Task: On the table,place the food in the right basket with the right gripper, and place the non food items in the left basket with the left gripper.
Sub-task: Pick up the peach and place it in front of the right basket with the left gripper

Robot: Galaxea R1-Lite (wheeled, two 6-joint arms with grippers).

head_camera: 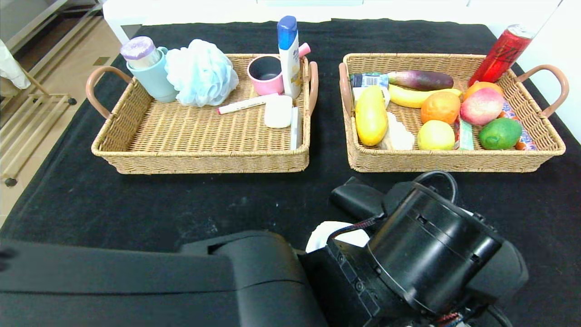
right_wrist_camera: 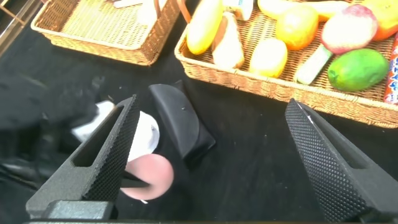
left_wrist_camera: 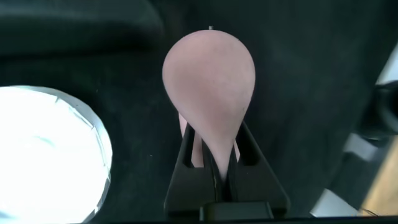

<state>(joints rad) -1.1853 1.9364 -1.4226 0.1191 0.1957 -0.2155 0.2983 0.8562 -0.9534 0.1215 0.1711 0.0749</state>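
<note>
Black table (head_camera: 136, 204), left pincer (left_wrist_camera: 214, 158) clamping pink bun (left_wrist_camera: 209, 81) (teardrop, pointing pincerward)

Head view: the white tub (head_camera: 333, 234) is mostly hidden behind the left arm; only a sliver is seen. The black pouch (head_camera: 358, 197) is partly covered by the same arm. The left gripper's fingers are not seen there.

Left wrist view: the tub (left_wrist_camera: 50, 152) is cut off by the frame edge and overexposed. A blurred pink object (left_wrist_camera: 209, 81) is gripped; identity cannot be told.
</note>
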